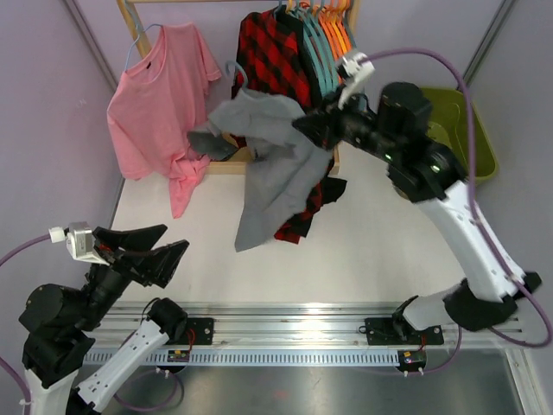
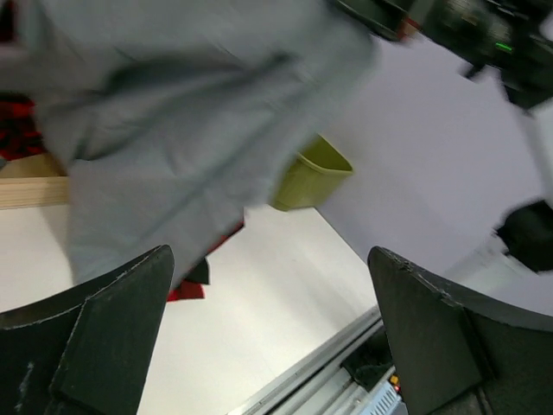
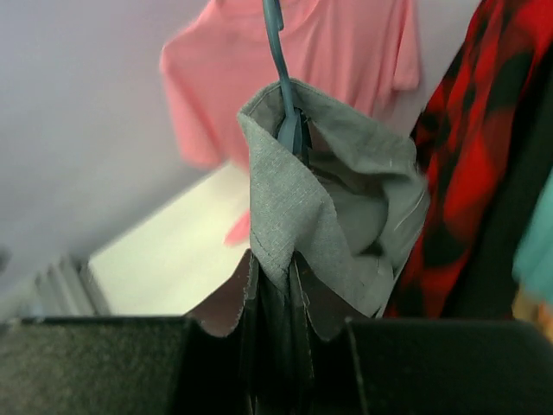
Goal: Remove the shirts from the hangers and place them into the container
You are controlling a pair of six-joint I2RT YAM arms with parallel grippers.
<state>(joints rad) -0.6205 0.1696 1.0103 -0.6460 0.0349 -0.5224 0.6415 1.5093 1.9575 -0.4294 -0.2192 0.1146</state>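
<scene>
Grey shirt (image 1: 276, 173): aloft over table (image 1: 371, 251), side pinched in right gripper (image 3: 276, 341), fingers closed on the cloth. Left gripper (image 1: 143, 251) spread wide, high, well apart. Keep pinch firm; raise left to catch teal hanger (image 3: 278, 52), then draw cloth free toward container (image 1: 475, 143). Hanger neck outside the pinch; shoulders hidden under fabric.

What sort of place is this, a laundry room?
Probably a robot test cell staged as a laundry corner: bare lilac walls, a metal mounting rail along the white table, a wooden rack hung with shirts, and a green basket.
</scene>
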